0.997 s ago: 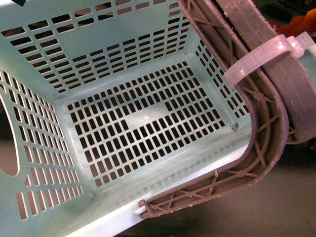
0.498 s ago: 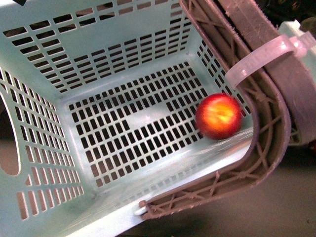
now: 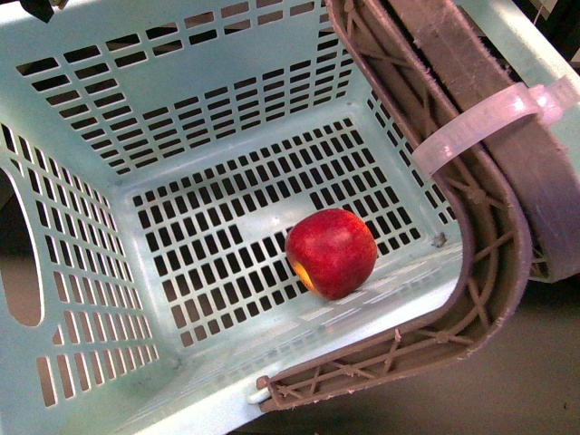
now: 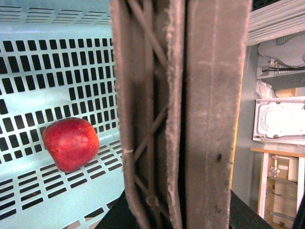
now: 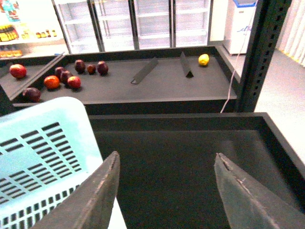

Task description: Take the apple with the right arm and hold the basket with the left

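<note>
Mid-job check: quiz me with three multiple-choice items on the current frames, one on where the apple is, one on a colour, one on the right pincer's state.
1. Where is the apple?
A. On the basket floor.
B. On the basket's rim.
C. Outside it.

2. What colour is the zip tie round the handle?
A. Black.
B. White.
C. Red.

3. How is the right pincer?
A. Shut on the apple.
B. Shut on the handle.
C. Open and empty.

Answers:
1 A, the front view shows it lying on the slotted floor.
2 B, it loops pale white over the grey-brown handle.
3 C, its fingers stand apart with nothing between them.
</note>
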Available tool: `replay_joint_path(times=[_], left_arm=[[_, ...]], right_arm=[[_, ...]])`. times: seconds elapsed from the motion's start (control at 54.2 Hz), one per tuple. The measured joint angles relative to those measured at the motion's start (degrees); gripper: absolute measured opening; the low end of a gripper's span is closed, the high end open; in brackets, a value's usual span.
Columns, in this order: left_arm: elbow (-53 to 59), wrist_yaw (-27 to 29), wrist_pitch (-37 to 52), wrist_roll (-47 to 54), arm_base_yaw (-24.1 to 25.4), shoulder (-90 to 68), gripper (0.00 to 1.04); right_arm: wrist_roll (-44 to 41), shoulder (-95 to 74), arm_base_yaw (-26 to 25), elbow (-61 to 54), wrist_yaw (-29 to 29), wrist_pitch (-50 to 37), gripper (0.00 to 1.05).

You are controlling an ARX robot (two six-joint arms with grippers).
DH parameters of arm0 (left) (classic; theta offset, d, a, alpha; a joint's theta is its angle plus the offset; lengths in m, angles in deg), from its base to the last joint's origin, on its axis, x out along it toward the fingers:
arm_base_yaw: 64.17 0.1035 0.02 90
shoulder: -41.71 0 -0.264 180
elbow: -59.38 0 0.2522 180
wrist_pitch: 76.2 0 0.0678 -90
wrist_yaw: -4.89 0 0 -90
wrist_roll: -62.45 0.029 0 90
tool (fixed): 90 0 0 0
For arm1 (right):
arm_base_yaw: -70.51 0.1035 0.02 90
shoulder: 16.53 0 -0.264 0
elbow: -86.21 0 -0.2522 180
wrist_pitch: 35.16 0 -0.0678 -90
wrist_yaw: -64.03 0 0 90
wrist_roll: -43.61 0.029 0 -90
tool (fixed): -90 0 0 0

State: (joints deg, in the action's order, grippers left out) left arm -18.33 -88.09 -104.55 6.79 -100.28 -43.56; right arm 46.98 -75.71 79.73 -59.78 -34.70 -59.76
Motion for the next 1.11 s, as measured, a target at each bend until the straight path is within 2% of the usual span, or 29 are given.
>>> replay_joint_path(times=[0.037,0.111,0.332,0.406,0.462,0.554,1.108], left_arm=[[0.0,0.0,0.0,-0.09,0.0,0.0,0.17],[0.0,0.48,0.0,-0.04,0.02,0.0,0.17],[0.0,0.83,0.0,0.07,0.02,0.0,0.17],[0.0,0.57,0.0,0.02,0.0,0.0,0.17],[0.0,0.5,0.0,0.0,0.02,0.0,0.17],[0.0,0.59,0.0,0.04,0.02,0.0,0.17],[0.0,0.46,0.0,0.02,0.0,0.0,0.17]], right_arm=[[-0.74,1.01,-0.48,-1.2,0.37,-0.22,0.52],[-1.97,4.2,-1.86,-4.72,1.64,-0.55,0.35],[-2.93,10.03,-3.93,-9.9,3.56,0.02,0.02],[-3.04,12.09,-4.52,-11.26,4.31,0.66,0.02],[-3.08,13.9,-6.99,-12.31,8.0,1.53,0.02],[-3.06,16.7,-8.9,-13.84,8.28,2.91,0.02],[-3.1,32.3,-9.03,-19.21,8.63,11.74,0.02]])
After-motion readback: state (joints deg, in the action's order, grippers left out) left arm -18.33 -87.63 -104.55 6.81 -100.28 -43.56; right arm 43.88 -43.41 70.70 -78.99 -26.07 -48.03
